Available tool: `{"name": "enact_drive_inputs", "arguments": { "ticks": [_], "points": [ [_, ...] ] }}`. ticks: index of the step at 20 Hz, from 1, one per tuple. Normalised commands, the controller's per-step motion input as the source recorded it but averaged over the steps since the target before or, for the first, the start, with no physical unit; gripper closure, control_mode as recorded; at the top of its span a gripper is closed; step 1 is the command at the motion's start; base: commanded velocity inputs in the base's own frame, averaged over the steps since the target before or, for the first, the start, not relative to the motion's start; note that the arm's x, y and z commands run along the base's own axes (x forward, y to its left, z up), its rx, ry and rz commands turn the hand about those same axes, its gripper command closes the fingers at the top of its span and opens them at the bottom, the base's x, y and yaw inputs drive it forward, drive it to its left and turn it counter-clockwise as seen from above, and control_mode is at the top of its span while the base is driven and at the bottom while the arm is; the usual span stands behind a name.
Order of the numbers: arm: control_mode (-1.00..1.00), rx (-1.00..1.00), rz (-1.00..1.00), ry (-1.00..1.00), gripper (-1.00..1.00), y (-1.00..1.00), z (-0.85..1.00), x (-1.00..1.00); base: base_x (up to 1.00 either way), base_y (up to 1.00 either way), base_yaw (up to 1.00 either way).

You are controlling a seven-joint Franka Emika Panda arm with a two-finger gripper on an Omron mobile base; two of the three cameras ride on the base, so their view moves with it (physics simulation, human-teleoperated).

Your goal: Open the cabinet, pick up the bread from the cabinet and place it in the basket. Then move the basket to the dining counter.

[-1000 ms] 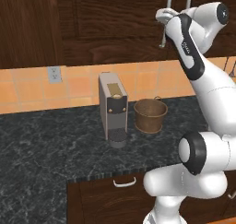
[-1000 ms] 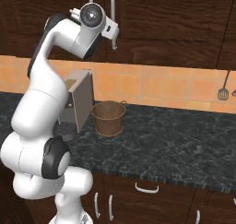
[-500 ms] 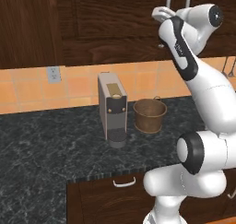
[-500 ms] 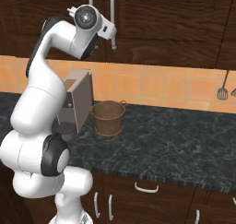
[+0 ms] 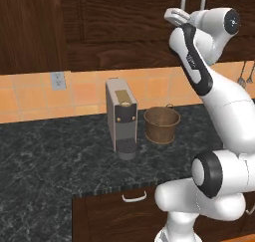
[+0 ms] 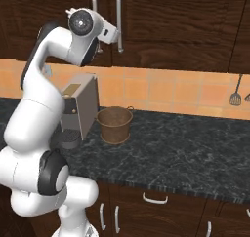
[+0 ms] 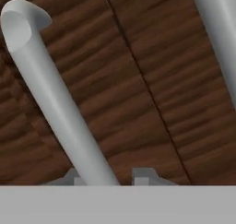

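Observation:
The dark wood cabinet (image 5: pixel 124 27) (image 6: pixel 185 26) hangs over the counter with both doors closed. My gripper (image 5: pixel 173 17) (image 6: pixel 116 36) (image 7: pixel 106 177) is raised against the doors' two silver bar handles. In the hand view one handle (image 7: pixel 55 94) runs slantwise between my fingertips (image 7: pixel 140 174), which sit tight on either side of it. The door seam and the second handle (image 7: pixel 216 29) lie to its right. The brown basket (image 5: pixel 162 124) (image 6: pixel 114 125) stands upright on the counter beside the coffee machine. The bread is hidden behind the closed doors. The dining counter is out of view.
A grey coffee machine (image 5: pixel 121 116) (image 6: pixel 80 104) stands left of the basket on the black granite counter (image 5: pixel 50 161) (image 6: pixel 185 148). Drawers with small silver pulls (image 5: pixel 134 197) (image 6: pixel 155 199) sit below. Utensils (image 6: pixel 235 92) hang on the tiled wall at the right.
The jaws have come together around the cabinet handle. The hand has shifted to the left and slightly lower. The basket and the doors have not moved.

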Motion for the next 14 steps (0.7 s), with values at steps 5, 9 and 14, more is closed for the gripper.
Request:
{"name": "enact_drive_inputs", "arguments": {
  "ticks": [5,9,14],
  "points": [
    [-1.00,0.00,-0.10,0.04,1.00,0.04,0.42,-1.00,0.00,0.00,0.00],
    [-1.00,0.00,-0.09,0.08,1.00,0.00,0.49,-1.00,0.00,0.00,0.00],
    [-1.00,0.00,-0.14,0.05,1.00,-0.01,0.29,-1.00,0.00,0.00,0.00]
  ]
}}
